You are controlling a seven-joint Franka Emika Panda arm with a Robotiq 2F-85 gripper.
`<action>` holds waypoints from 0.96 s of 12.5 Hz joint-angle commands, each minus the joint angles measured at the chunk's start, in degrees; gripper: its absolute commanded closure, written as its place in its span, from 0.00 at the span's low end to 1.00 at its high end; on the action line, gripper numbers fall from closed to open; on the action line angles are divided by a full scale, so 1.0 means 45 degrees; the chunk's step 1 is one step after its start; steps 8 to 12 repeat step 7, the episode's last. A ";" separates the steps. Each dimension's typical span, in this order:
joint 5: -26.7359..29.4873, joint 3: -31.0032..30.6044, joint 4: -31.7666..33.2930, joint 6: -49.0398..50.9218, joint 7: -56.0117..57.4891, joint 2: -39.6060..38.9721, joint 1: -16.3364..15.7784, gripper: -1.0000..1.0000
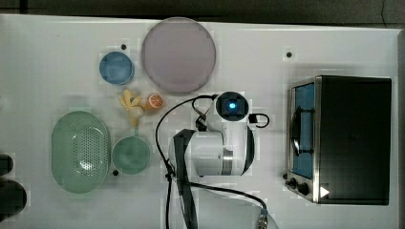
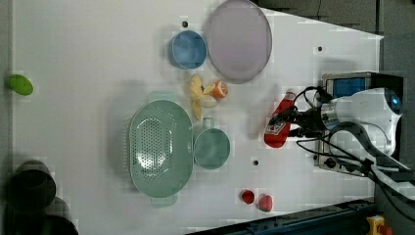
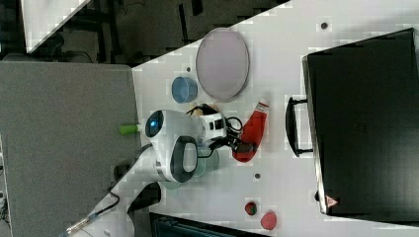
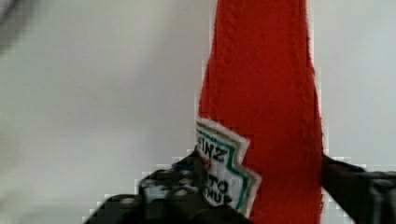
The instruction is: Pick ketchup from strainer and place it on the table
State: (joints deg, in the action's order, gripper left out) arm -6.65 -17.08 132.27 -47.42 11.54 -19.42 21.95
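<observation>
- I see the ketchup [image 2: 277, 128] held above the white table [image 2: 88, 54], out of the strainer [image 2: 160, 146] and well apart from it, white cap toward the grey plate [image 2: 238, 39].
- In the wrist view it is a red, stitched, soft-looking bottle [image 4: 268, 107] with a white-and-green label reading part of "Heinz".
- My pincer [image 4: 261, 186] sits astride the bottle's wide end, a dark finger on each side, holding it.
- The left view shows the strainer empty, next to the small green bowl [image 2: 211, 148].
- In the top view the arm [image 1: 212, 152] covers the bottle; the right view shows it beside the black oven's [image 3: 365, 118] handle.
</observation>
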 commanded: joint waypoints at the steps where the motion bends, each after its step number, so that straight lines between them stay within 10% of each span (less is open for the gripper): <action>1: -0.0096 -0.0139 -0.0357 -0.0497 0.0462 0.0920 0.0093 0.00; 12: 0.1021 -0.0712 -0.1890 0.1177 -0.0639 0.3048 0.0082 0.00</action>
